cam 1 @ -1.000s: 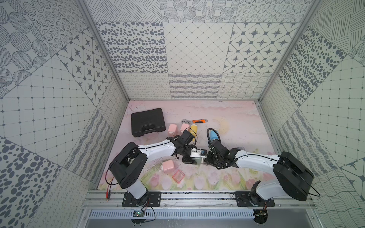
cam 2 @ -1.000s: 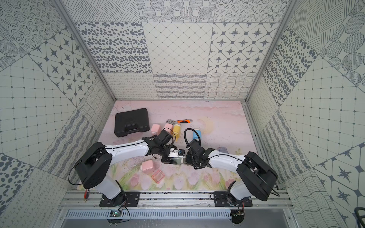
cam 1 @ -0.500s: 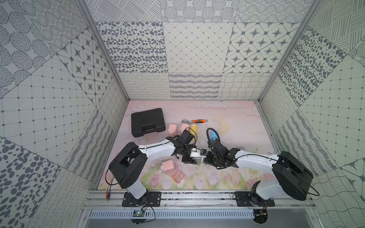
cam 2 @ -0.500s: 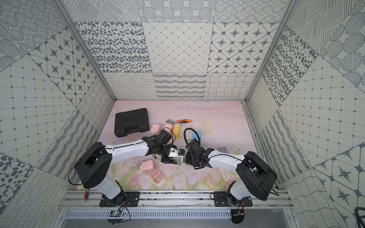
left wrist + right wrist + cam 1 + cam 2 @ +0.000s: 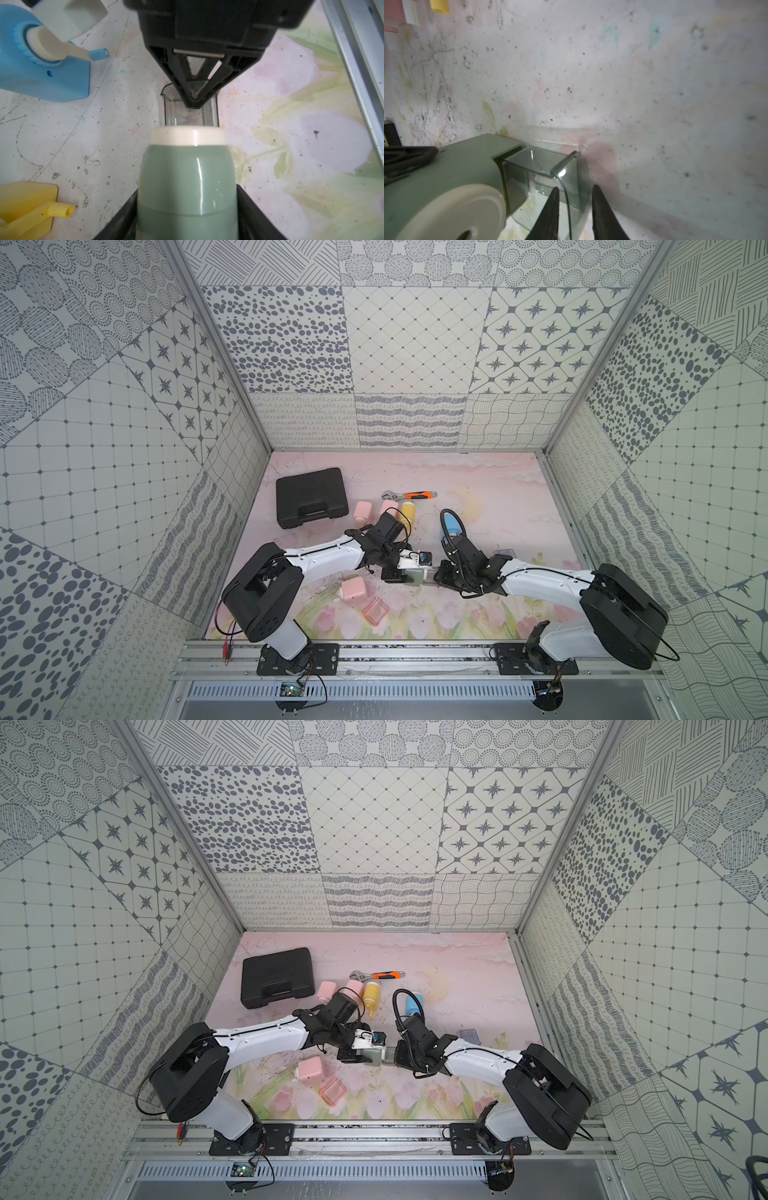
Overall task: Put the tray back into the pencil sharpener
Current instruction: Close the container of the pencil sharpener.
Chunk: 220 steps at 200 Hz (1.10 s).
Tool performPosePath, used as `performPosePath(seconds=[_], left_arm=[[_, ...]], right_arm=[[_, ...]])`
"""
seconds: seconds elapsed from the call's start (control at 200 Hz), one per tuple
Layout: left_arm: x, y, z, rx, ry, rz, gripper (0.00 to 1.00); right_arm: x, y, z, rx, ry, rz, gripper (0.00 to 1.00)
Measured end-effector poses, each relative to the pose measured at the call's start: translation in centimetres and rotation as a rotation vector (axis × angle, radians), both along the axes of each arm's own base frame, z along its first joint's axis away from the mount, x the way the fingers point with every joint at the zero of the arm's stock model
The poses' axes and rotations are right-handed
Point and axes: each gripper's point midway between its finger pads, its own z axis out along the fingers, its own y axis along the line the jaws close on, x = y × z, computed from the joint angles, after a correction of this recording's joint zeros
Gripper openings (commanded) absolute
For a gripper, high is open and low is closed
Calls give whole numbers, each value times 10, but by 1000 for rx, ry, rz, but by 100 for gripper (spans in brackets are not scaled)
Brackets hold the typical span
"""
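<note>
The tray [image 5: 542,166] is seen partly entered in the slot of the pencil sharpener [image 5: 187,182]. About half of it is judged still to be pushed home. Its front wall is pinched by the right end effector [image 5: 575,187], and the sharpener's body is clasped on both sides by the left end effector [image 5: 395,571]. The tray walls are closely bounded by the slot edges. Bare surface [image 5: 654,83] is left around, with a blue sharpener [image 5: 41,72] set apart.

In a top view, the left gripper [image 5: 355,1052] holds a small green plastic pencil sharpener [image 5: 371,1055] on the pink flowered mat [image 5: 457,986]. The right gripper [image 5: 398,1054] meets the clear grey plastic tray [image 5: 387,1055], which sticks out of the sharpener's side. A black plastic case [image 5: 277,977] lies well apart.
</note>
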Motion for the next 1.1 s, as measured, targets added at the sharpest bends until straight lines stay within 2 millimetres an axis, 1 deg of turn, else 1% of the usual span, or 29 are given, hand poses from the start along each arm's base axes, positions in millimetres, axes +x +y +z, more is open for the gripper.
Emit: performPosePath(seconds=[0.15,0.32,0.465,0.555,0.62,0.695,0.74,0.8,0.881,0.936,1.051,1.101], left_arm=[[0,0,0,-4,0,-1,56],[0,0,0,-5,1,-1,53],[0,0,0,-7,1,-1,52],[0,0,0,-12,2,-1,51],[0,-1,0,-14,1,-1,49],[0,0,0,-15,1,-1,48],[0,0,0,-15,1,-1,48],[0,-1,0,-16,1,-1,47],[0,-1,0,-18,2,1,46],[0,-1,0,-19,4,4,45],[1,-1,0,-22,6,11,44],[1,-2,0,-24,5,15,43]], right_arm=[[4,10,0,34,-5,14,29],[6,20,2,74,-9,23,29],[10,26,6,113,-25,16,34],[8,22,6,121,-24,1,38],[8,16,12,127,-34,-16,40],[10,8,23,135,-63,-43,39],[12,0,29,134,-82,-73,37],[13,-11,32,120,-94,-112,35],[11,-24,26,80,-86,-146,33],[9,-27,20,58,-67,-151,31],[3,-26,1,13,-11,-134,29],[6,-18,0,24,-5,-121,29]])
